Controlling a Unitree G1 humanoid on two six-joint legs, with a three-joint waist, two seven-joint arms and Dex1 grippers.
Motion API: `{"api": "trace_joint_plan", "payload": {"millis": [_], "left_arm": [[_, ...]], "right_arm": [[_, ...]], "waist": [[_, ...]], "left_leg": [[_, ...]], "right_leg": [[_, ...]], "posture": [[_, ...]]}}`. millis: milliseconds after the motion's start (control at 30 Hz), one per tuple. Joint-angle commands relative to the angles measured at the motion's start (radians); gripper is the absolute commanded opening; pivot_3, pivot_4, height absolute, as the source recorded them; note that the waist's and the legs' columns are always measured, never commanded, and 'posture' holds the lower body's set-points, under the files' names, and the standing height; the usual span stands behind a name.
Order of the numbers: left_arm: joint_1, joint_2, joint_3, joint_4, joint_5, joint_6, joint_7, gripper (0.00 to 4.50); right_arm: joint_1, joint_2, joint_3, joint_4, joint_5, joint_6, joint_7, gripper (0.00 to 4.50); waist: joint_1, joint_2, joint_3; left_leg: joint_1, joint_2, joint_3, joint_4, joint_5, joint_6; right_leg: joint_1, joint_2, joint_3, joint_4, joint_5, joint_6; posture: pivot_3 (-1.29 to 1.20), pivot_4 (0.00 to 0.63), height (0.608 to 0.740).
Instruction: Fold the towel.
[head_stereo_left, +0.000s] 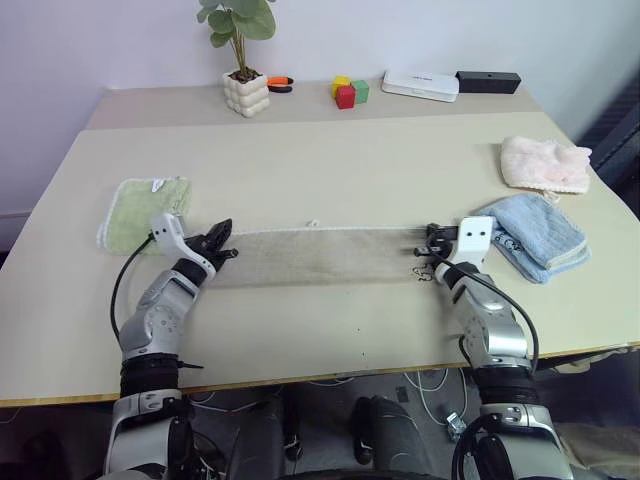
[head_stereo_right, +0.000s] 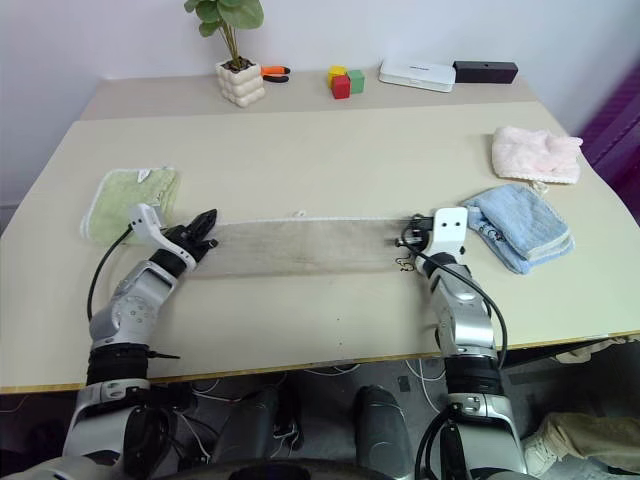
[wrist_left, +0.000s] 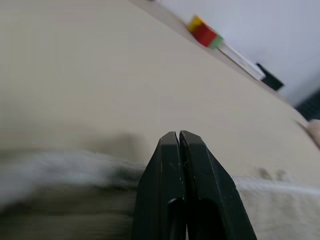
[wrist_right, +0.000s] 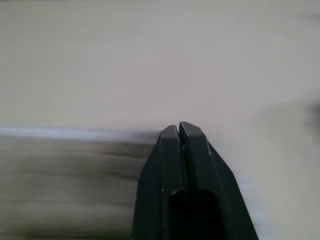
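so towel (head_stereo_left: 320, 256) is a long folded strip mid-frame; left gripper (head_stereo_left: 222, 242) and right gripper (head_stereo_left: 432, 240) pressed together at its ends, crosswise folds left.

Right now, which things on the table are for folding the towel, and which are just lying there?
For the job:
towel
left gripper, shut
right gripper, shut

Just lying about:
green cloth
blue cloth
pink cloth
plant pot
coloured blocks
white box

4 cloths: towel (head_stereo_left: 320, 256), green (head_stereo_left: 143, 211), blue (head_stereo_left: 535, 232), pink (head_stereo_left: 544, 163); 3 blocks (head_stereo_left: 349, 92).
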Motion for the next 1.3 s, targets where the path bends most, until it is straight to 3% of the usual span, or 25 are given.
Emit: {"api": "trace_joint_plan", "payload": {"millis": [33, 100, 200, 367, 433, 533, 633, 833, 1000, 1300], "left_arm": [[0.012, 0.046, 0.033, 0.004, -0.018, 0.019, -0.038, 0.02], [0.016, 0.052, 0.029, -0.002, -0.030, 0.034, -0.067, 0.54], [0.033, 0.056, -0.003, -0.054, -0.034, 0.036, -0.131, 1.81], [0.052, 0.079, -0.075, -0.167, -0.005, 0.010, -0.227, 4.46], [0.060, 0.109, -0.109, -0.197, 0.023, -0.019, -0.285, 4.50], [0.049, 0.151, -0.103, -0.210, -0.013, 0.011, -0.353, 4.50], [0.039, 0.221, -0.106, -0.205, -0.032, 0.018, -0.488, 4.50], [0.000, 0.325, -0.105, -0.175, -0.073, 0.030, -0.697, 4.50], [-0.040, 0.369, -0.119, -0.123, -0.056, 0.003, -0.827, 4.50], [-0.077, 0.358, -0.142, -0.163, -0.058, 0.016, -0.836, 4.50]], "right_arm": [[-0.010, -0.053, -0.041, 0.020, 0.014, -0.018, 0.031, 0.00], [-0.006, -0.063, -0.044, 0.007, 0.050, -0.015, 0.081, 0.00], [-0.009, -0.071, -0.061, -0.024, 0.095, 0.008, 0.114, 0.81], [0.004, -0.080, -0.160, -0.196, 0.260, 0.166, 0.103, 3.32], [0.030, -0.057, -0.234, -0.321, 0.456, 0.328, 0.072, 4.39], [0.104, -0.074, -0.309, -0.456, 0.754, 0.573, 0.051, 4.46], [0.190, -0.124, -0.372, -0.509, 0.959, 0.729, 0.015, 4.46], [0.324, -0.200, -0.485, -0.495, 1.261, 0.836, -0.134, 4.46], [0.439, -0.219, -0.475, -0.514, 1.371, 0.831, -0.222, 4.46], [0.427, -0.199, -0.364, -0.496, 1.378, 0.767, -0.271, 4.46]], "waist": [[0.001, 0.000, 0.000], [0.003, 0.000, 0.000], [0.002, 0.000, 0.000], [0.004, 0.000, 0.000], [0.005, 0.000, 0.000], [0.005, 0.000, 0.000], [0.005, 0.000, 0.000], [0.010, 0.000, 0.000], [0.006, 0.001, 0.000], [0.005, 0.001, 0.000]], "left_leg": [[0.000, 0.000, 0.000, 0.000, 0.000, 0.000], [0.000, 0.000, 0.000, 0.000, 0.000, 0.000], [0.000, 0.000, 0.000, 0.000, -0.001, -0.001], [-0.001, 0.000, 0.000, 0.000, -0.001, -0.001], [-0.001, 0.000, 0.000, 0.000, -0.001, -0.002], [-0.001, 0.001, -0.001, -0.002, -0.004, 0.002], [-0.001, 0.001, -0.001, -0.003, -0.004, 0.003], [-0.002, 0.001, 0.000, -0.003, -0.005, 0.004], [-0.002, 0.001, 0.000, -0.006, -0.006, 0.005], [-0.003, 0.001, 0.000, -0.006, -0.006, 0.006]], "right_leg": [[0.000, 0.000, 0.000, 0.000, 0.000, 0.000], [0.000, 0.000, 0.000, 0.000, 0.000, 0.000], [0.000, 0.000, 0.000, -0.001, 0.000, 0.000], [-0.001, 0.000, 0.000, -0.001, 0.000, 0.000], [-0.001, -0.001, 0.000, -0.001, 0.000, 0.000], [-0.002, 0.000, 0.000, -0.001, -0.002, -0.003], [-0.002, 0.000, 0.000, -0.001, -0.002, -0.004], [-0.002, -0.001, 0.000, -0.005, -0.002, -0.005], [0.000, 0.000, -0.001, -0.013, -0.001, -0.006], [0.000, 0.000, 0.000, -0.015, -0.001, -0.006]], "posture": [[0.00, 0.150, 0.740], [0.00, 0.150, 0.740], [0.00, 0.150, 0.740], [0.00, 0.150, 0.740], [0.00, 0.150, 0.740], [0.00, 0.150, 0.740], [0.00, 0.150, 0.740], [0.00, 0.150, 0.740], [0.00, 0.150, 0.740], [0.00, 0.150, 0.740]]}}
